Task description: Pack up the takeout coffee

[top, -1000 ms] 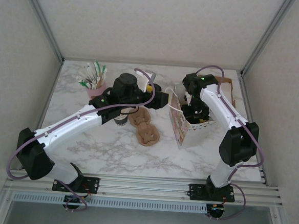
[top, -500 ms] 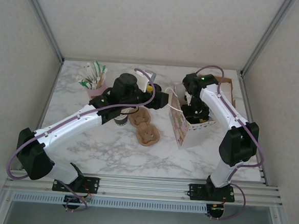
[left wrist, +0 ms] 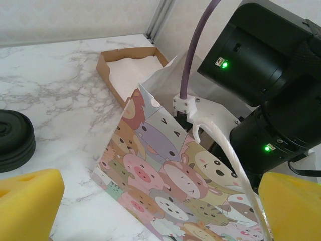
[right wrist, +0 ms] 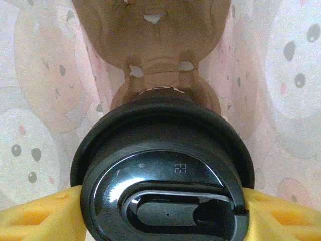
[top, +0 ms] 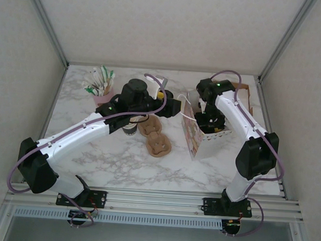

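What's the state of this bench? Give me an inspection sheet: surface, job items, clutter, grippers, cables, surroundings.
Surface: marble table, no spills seen.
Job's things: takeout coffee, black lid on, down inside the cartoon paper bag.
Clutter: pulp carriers, pink cup of sticks, black lid stack, cardboard tray.
Grippers: right gripper closed on the coffee; left gripper open, facing the bag.
Cables: purple cables along both arms, no snag seen.
Surroundings: white walls, metal frame.

Bench setup is reading as a robotics lab test cell: white wall panels (top: pixel 167 21) and aluminium framing (top: pixel 46 24) are enclosing a marble-patterned table (top: pixel 124 165), two arms (top: pixel 77 134) sitting bolted to a rail (top: pixel 155 200).
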Available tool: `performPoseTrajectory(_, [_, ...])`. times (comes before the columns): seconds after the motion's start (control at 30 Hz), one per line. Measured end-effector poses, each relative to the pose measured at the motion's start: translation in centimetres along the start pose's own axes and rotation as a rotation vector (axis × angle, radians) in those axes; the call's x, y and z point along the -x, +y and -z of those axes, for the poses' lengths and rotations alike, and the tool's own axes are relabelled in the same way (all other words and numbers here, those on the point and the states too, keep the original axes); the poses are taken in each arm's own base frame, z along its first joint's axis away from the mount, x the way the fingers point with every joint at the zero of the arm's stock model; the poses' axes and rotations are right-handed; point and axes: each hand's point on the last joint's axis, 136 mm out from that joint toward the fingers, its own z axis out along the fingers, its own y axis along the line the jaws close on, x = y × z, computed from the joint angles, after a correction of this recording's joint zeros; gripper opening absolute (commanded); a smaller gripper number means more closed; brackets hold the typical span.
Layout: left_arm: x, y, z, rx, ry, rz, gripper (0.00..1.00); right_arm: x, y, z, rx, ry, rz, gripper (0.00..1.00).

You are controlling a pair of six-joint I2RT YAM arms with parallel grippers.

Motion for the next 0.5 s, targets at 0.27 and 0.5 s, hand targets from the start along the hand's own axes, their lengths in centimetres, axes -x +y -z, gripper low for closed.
performPoseTrajectory(0.27, [-0.5, 0.3, -0.7, 0.006, 0.014, 0.003, 1.00, -0.7, -0.3, 0.0, -0.005, -0.010, -0.001, 0.69])
performPoseTrajectory(0.5, [-0.4, 0.3, -0.6, 0.005, 0.012, 0.002, 1.00, -1.1, -0.3, -1.5, -0.009, 0.006, -0.004, 0.70])
